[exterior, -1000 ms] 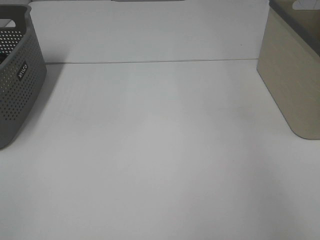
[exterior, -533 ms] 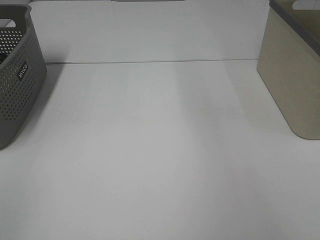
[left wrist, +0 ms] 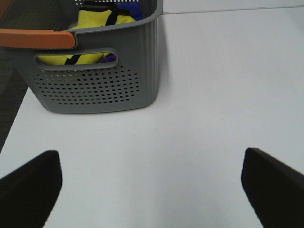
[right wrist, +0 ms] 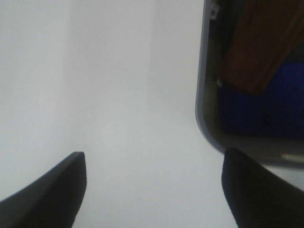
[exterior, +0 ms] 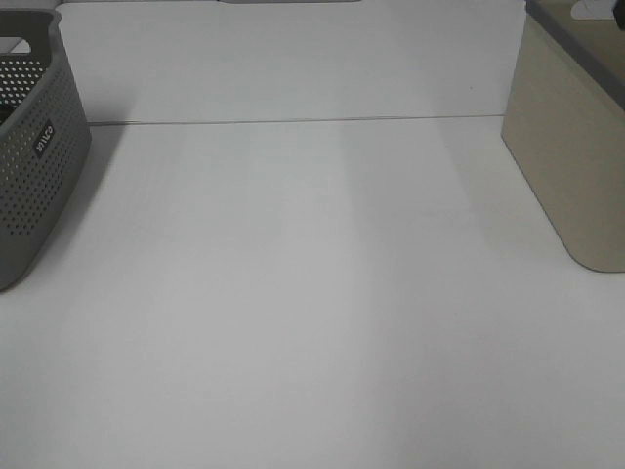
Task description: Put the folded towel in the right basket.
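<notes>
While both arms sit back out of the overhead view but for a dark bit of the right gripper at the top right corner, the white table [exterior: 312, 293] shows no change across the last second: bare in the middle, nothing shifted. Left gripper [left wrist: 149, 183] hangs over the table with its fingers spread wide and nothing between them; just beyond it stands the grey basket [left wrist: 99, 85], holding yellow cloth [left wrist: 102, 21] with a bit of blue behind. Right gripper [right wrist: 154, 185] is likewise spread and empty, just beside the beige basket [right wrist: 205, 102], inside which brown cloth [right wrist: 256, 47] lies over blue cloth [right wrist: 261, 111]. Overhead, one small change: a pale patch at the beige basket's rim looks smaller than half a second ago. Judgement: the brown cloth is probably the folded towel, already dropped in the right basket, so the task looks finished or nearly so.
</notes>
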Controlling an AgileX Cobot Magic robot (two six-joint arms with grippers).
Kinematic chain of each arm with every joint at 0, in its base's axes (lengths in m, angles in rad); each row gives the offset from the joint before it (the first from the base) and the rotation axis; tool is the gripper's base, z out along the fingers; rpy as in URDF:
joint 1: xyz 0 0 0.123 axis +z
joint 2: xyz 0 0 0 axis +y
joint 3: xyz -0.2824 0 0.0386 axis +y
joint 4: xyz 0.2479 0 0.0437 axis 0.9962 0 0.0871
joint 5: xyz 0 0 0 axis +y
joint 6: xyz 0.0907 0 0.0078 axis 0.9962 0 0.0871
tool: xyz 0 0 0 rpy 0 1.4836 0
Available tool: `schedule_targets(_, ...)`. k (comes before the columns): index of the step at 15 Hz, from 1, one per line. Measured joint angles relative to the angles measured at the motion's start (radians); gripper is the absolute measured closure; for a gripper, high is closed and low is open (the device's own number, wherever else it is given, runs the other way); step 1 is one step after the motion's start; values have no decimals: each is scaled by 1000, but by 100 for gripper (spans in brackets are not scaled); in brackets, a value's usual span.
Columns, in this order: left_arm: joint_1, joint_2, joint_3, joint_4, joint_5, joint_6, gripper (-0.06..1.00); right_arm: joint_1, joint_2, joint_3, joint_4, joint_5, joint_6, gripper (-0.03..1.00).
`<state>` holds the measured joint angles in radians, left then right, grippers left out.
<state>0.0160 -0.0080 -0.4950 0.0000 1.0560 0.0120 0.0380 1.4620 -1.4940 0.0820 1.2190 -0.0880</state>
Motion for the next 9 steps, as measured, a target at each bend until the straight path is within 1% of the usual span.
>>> schedule_targets(3,0,0,0,0,0,0,-3,0,-194,271,-23,0,3,23)
schedule_targets(4,0,0,0,0,0,0,-3,0,-222,317,-23,0,5,23)
schedule_targets(5,0,0,0,0,0,0,-3,0,-359,486,-25,-1,19,23)
schedule_targets(7,0,0,0,0,0,0,-3,0,-521,639,-25,0,20,23)
schedule_targets(9,0,0,0,0,0,0,-3,0,-701,761,-29,1,20,23)
